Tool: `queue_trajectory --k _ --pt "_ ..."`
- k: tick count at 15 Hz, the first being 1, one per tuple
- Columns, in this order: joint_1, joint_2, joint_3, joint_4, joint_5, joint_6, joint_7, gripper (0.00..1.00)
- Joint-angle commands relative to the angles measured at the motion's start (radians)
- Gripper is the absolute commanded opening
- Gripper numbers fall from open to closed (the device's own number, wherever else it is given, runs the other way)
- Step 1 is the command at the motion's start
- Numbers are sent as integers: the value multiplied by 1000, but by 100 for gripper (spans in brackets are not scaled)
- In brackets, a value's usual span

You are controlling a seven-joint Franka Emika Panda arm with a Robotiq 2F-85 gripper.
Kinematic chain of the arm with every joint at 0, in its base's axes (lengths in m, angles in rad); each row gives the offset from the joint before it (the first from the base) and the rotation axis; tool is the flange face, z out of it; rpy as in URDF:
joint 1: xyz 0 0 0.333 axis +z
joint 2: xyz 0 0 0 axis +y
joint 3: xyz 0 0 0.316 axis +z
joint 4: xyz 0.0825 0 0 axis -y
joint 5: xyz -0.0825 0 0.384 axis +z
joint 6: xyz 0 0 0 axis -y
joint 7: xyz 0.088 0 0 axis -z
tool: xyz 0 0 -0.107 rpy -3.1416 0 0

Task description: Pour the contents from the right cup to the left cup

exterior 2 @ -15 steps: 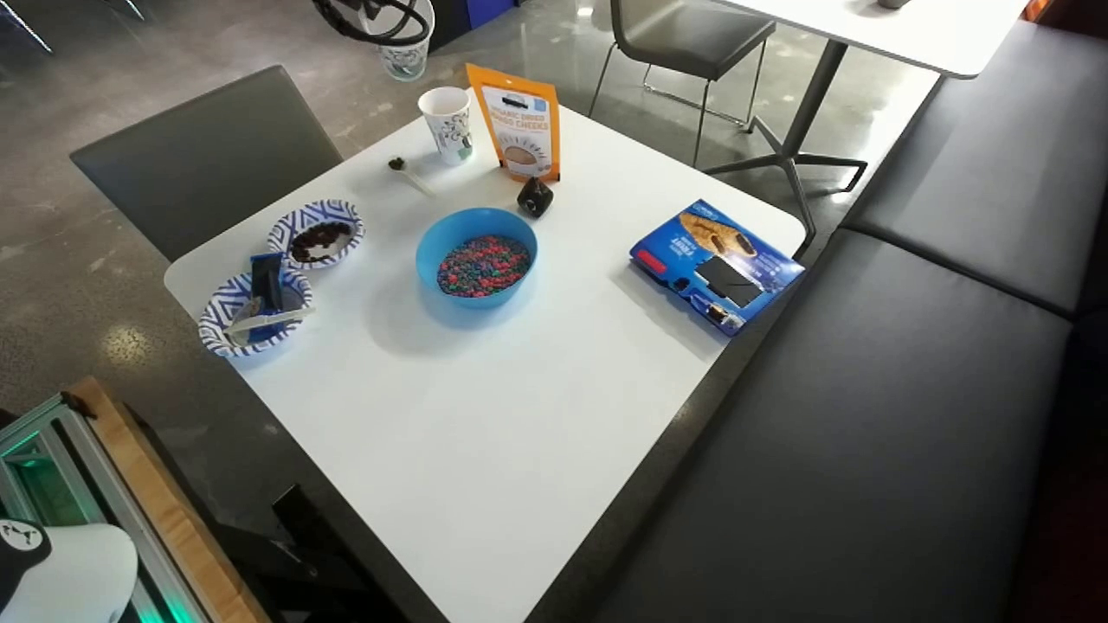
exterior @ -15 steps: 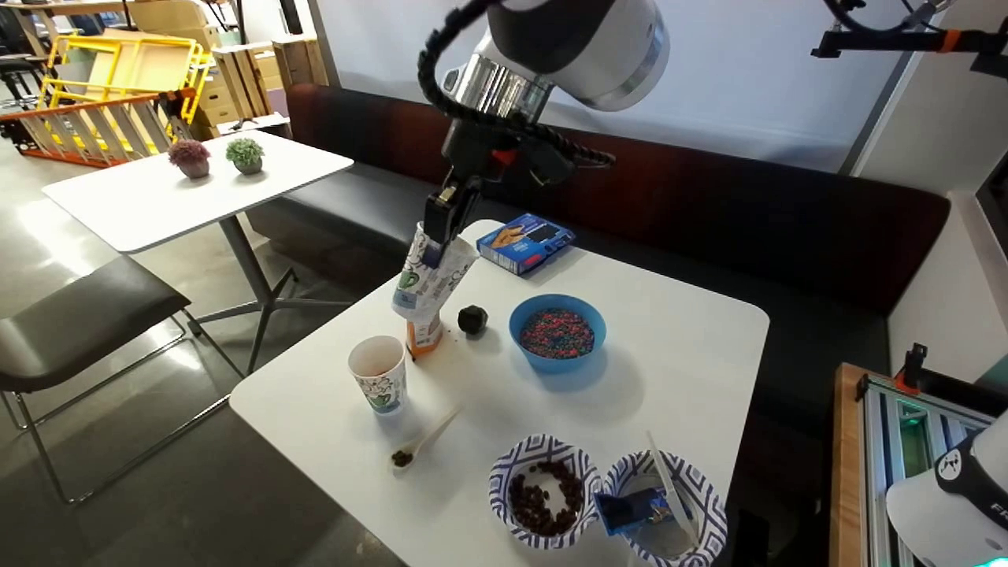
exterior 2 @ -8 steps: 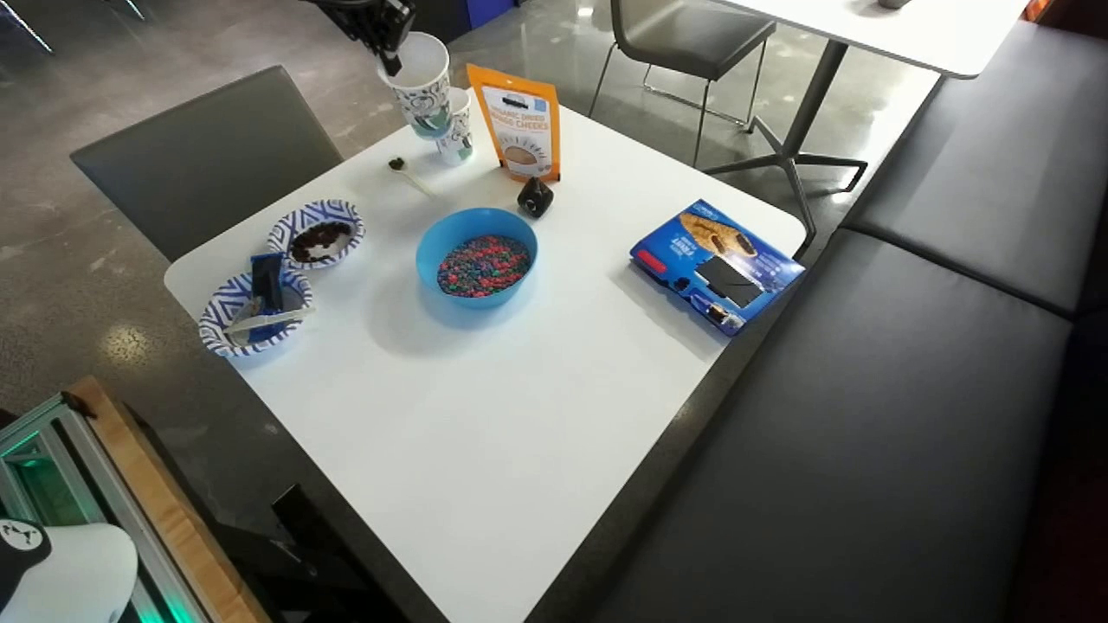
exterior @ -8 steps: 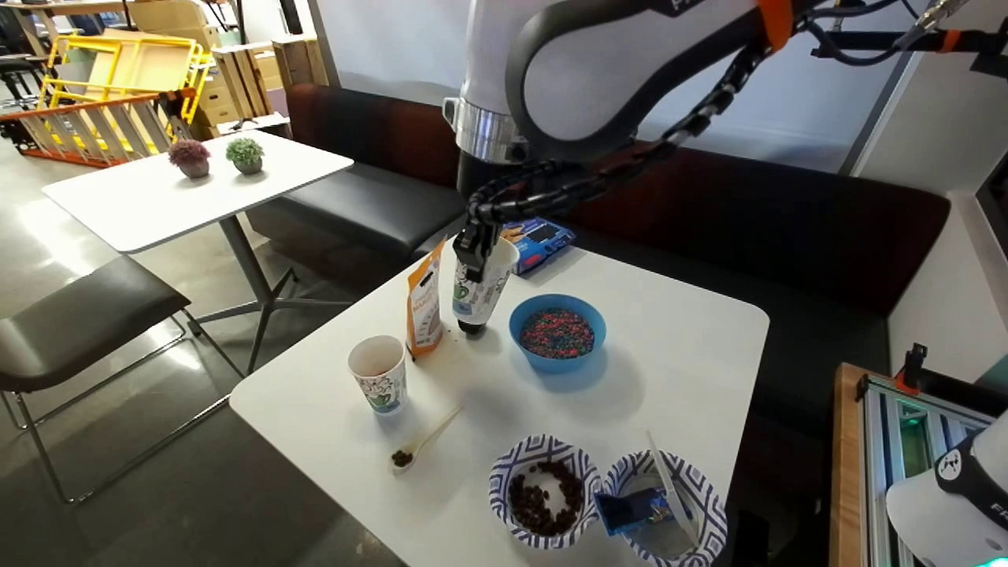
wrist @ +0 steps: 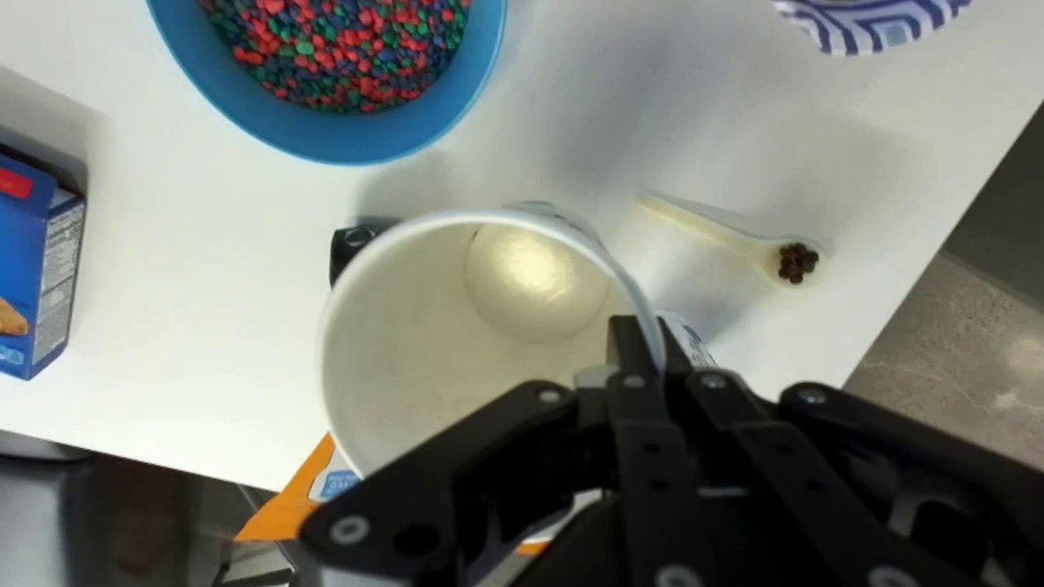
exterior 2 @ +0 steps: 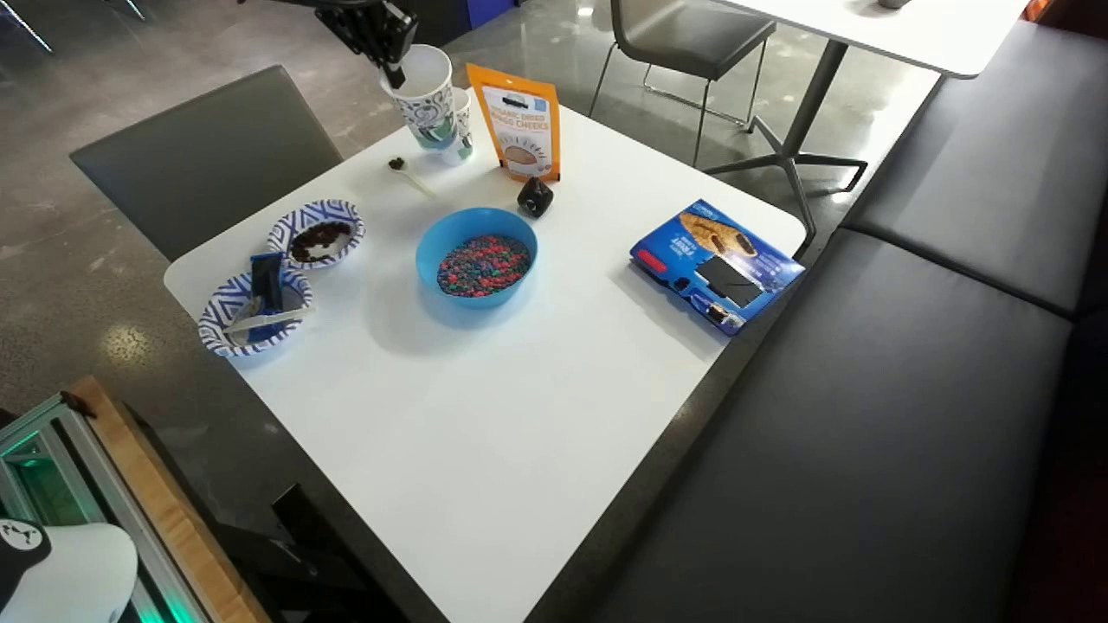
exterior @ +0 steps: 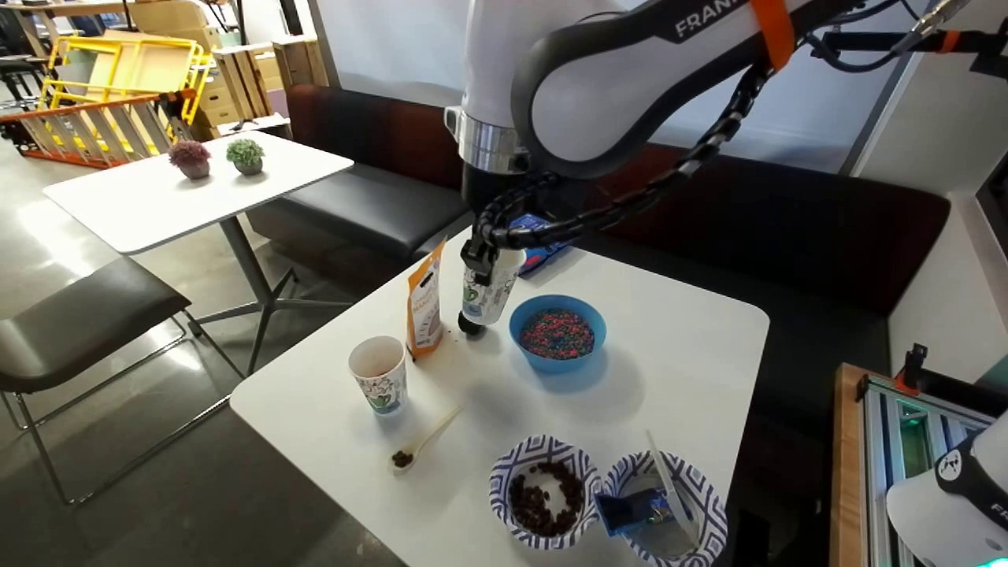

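White tabletop (exterior: 677,331); hand (wrist: 652,349) pinches right cup (exterior: 491,301) by its rim; left cup (exterior: 383,381) stands lower, apart

Obstacles: the orange pouch (exterior: 425,307) stands upright near the standing cup (exterior: 379,383); the black object (exterior 2: 535,197) lies between the pouch and the blue bowl (exterior 2: 478,223). Passage: a wide lane runs between the blue bowl and the blue box (exterior 2: 718,264). The spoon (exterior: 428,437) lies between the standing cup and the nearer patterned bowl (exterior: 543,447).

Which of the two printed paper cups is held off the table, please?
The tilted paper cup clamped in the end effector; the other paper cup stands upright beside the dried mango pouch.
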Motion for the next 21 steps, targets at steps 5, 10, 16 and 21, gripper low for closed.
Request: queue_trajectory --k 5,10,16,21 --pt "-9 -41 53 -111 -78 -141 5 1" --pt "-10 -82 71 -224 -89 -50 13 1" --pt "-11 -133 77 -364 -52 46 45 1" --pt "0 -140 95 -431 -30 132 106 1"
